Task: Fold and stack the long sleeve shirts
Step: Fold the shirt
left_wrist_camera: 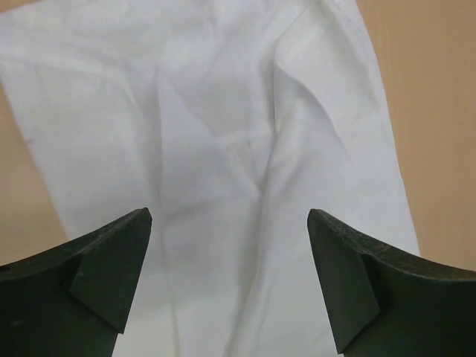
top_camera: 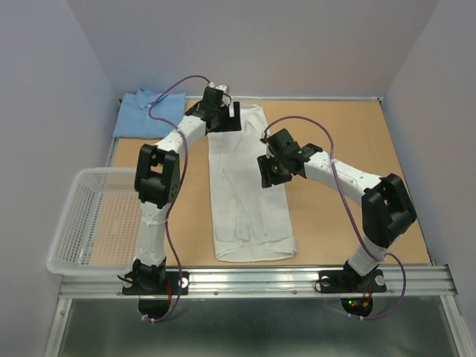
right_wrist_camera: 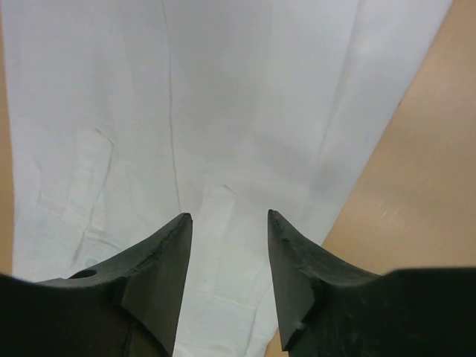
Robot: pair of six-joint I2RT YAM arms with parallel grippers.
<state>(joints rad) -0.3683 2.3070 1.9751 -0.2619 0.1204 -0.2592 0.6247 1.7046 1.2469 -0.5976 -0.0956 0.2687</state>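
Note:
The white long sleeve shirt point(top_camera: 249, 212) lies folded lengthwise into a long strip down the middle of the table. The light blue shirt point(top_camera: 147, 113) lies folded at the back left corner. My left gripper point(top_camera: 230, 119) hovers over the far end of the white shirt point(left_wrist_camera: 223, 111), open wide with only cloth showing below the gap point(left_wrist_camera: 229, 216). My right gripper point(top_camera: 269, 172) is over the strip's right edge near its middle. Its fingers stand partly apart point(right_wrist_camera: 229, 216) above the white shirt point(right_wrist_camera: 245, 89), holding nothing.
A white mesh basket point(top_camera: 74, 223) stands at the left edge of the table. Bare brown tabletop point(top_camera: 349, 134) lies right of the shirt. Grey walls close in the back and sides. A metal rail point(top_camera: 260, 281) runs along the near edge.

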